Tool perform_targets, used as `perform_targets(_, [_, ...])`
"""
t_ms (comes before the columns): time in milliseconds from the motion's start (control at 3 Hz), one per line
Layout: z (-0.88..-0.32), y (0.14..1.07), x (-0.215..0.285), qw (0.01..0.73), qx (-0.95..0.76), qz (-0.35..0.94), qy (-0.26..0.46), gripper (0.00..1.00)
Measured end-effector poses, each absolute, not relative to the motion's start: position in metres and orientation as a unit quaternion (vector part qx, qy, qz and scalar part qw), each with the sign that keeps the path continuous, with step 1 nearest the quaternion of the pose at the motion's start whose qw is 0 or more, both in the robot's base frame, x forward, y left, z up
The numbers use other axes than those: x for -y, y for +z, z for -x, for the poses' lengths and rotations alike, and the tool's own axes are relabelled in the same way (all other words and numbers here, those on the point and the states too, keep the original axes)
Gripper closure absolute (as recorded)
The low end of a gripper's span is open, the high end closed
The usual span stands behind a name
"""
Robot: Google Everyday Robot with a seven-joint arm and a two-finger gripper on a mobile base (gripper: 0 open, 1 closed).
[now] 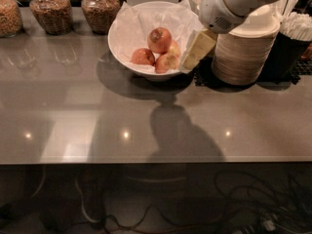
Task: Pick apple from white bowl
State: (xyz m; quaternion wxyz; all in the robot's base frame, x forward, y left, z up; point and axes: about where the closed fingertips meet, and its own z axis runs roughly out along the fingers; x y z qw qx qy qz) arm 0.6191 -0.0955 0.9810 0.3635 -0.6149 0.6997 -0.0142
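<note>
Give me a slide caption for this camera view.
Gripper poised at the rim of the white bowl, beside reddish produce, on a grey counter.

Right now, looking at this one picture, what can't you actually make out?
All in the camera view:
- The hand, at the white bowl's right rim, hides that stretch of rim.
- The pieces of produce overlap; any beneath them are hidden.
- The arm covers the top of the stacked beige bowls.
- The brown jars are cut off by the top edge.
</note>
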Motion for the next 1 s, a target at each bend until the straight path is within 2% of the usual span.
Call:
perform_targets(333, [-0.6554,0.9693,0.0631,0.372,-0.699,0.611,-0.01,0.0])
perform_targets(1000, [-0.659,0.9683,0.0642,0.392,-0.697,0.601,-0.015,0.0])
